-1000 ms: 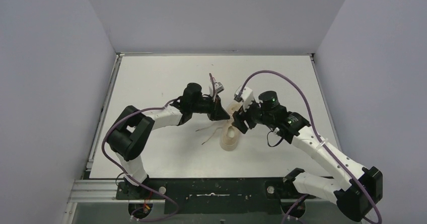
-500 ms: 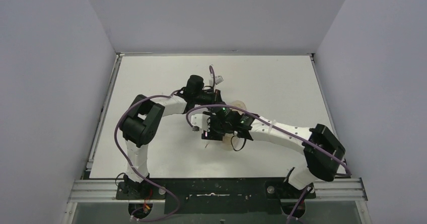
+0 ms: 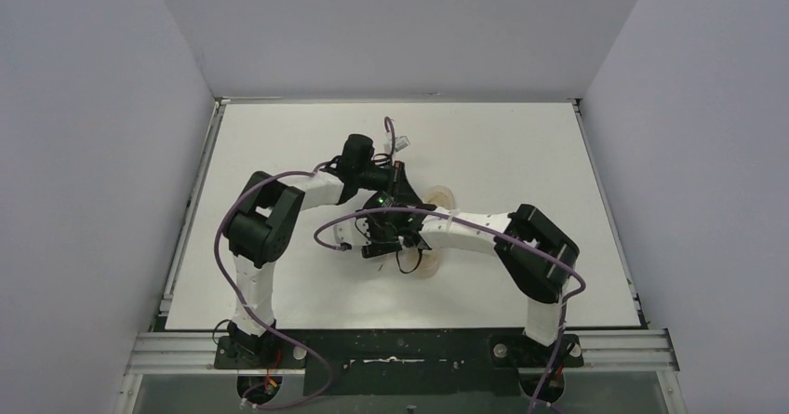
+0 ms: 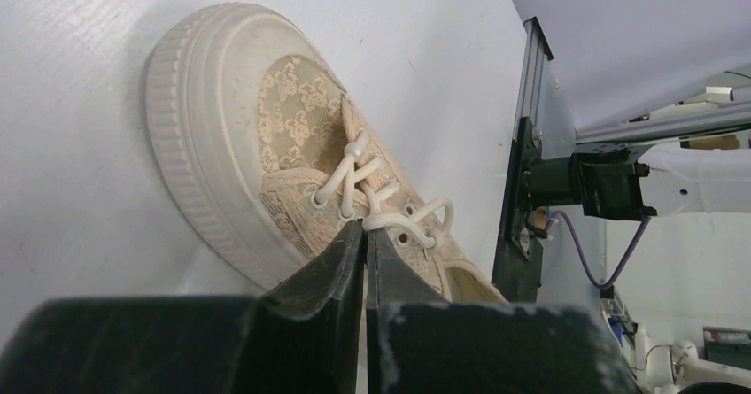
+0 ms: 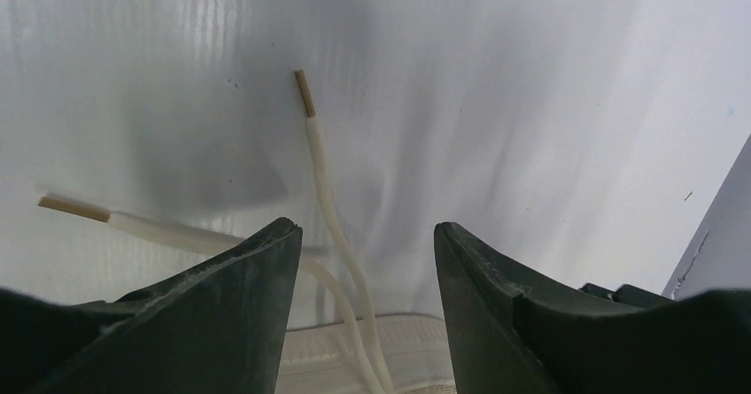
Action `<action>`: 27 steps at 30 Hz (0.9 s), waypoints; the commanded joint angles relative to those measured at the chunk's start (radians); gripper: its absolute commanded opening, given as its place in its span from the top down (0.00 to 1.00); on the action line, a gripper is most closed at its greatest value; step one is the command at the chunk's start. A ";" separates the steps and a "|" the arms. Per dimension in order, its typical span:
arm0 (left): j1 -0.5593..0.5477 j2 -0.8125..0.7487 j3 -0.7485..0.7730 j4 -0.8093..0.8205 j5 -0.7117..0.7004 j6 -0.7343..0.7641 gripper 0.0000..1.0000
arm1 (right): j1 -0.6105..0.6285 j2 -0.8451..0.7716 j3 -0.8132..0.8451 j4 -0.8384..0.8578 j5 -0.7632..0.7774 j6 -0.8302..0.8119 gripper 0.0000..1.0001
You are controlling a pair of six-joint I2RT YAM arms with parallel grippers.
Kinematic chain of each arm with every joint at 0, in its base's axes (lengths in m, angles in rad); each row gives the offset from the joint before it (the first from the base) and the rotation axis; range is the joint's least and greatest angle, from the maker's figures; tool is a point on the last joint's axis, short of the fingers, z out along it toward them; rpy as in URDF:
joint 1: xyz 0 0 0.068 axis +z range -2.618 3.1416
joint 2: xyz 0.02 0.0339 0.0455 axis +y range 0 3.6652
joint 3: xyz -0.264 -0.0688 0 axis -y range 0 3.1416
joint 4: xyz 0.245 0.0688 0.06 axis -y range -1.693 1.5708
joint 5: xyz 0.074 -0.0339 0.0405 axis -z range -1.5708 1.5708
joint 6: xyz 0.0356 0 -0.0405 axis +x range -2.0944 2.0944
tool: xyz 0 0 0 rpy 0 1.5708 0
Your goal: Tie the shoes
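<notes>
In the left wrist view, the heel of the sneaker (image 4: 221, 128) is cut off behind the left fingers (image 4: 323, 279). Whether one of the laces (image 4: 354, 177) is pinched between their pressed-together tips cannot be told. In the right wrist view, the laces are cut off at the lower edge between the right fingers (image 5: 221, 314), and only a strip of the sneaker is seen. From above, the sneaker is mostly covered by the right arm (image 3: 465, 228), and the laces are too thin to be traced.
</notes>
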 commanded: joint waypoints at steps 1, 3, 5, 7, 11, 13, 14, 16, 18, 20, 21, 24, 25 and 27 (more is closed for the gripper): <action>-0.007 0.017 0.040 -0.005 0.062 -0.002 1.00 | -0.011 0.032 0.046 0.046 0.119 -0.085 0.42; -0.007 0.025 0.048 -0.006 0.064 -0.004 1.00 | -0.014 0.045 0.048 0.030 0.130 -0.113 0.42; -0.007 0.042 0.067 -0.016 0.068 -0.007 1.00 | -0.017 0.052 0.041 0.043 0.154 -0.127 0.42; -0.007 0.059 0.086 -0.035 0.069 -0.007 1.00 | -0.021 0.063 0.046 0.049 0.158 -0.132 0.42; -0.005 0.074 0.095 -0.038 0.066 -0.008 1.00 | -0.038 0.099 0.061 0.036 0.140 -0.143 0.45; -0.004 0.074 0.094 -0.038 0.069 -0.011 1.00 | -0.055 0.111 0.071 0.021 0.112 -0.139 0.54; -0.003 0.075 0.094 -0.038 0.069 -0.009 1.00 | -0.065 0.120 0.080 0.005 0.088 -0.136 0.59; -0.001 0.081 0.098 -0.040 0.066 -0.011 1.00 | -0.080 0.146 0.109 -0.047 0.046 -0.140 0.73; 0.002 0.087 0.103 -0.048 0.068 -0.012 1.00 | -0.086 0.153 0.113 -0.056 0.019 -0.150 0.85; 0.006 0.089 0.102 -0.048 0.068 -0.019 1.00 | -0.083 0.141 0.107 -0.051 -0.002 -0.162 0.97; 0.011 0.087 0.102 -0.047 0.068 -0.019 1.00 | -0.083 0.131 0.114 -0.057 -0.021 -0.157 1.00; 0.020 0.081 0.106 -0.053 0.069 -0.024 1.00 | -0.081 0.072 0.121 -0.061 -0.107 -0.123 1.00; 0.022 0.080 0.110 -0.060 0.069 -0.028 1.00 | -0.076 0.041 0.121 -0.063 -0.134 -0.104 1.00; 0.027 0.075 0.111 -0.066 0.074 -0.032 1.00 | -0.066 -0.012 0.106 -0.074 -0.179 -0.057 1.00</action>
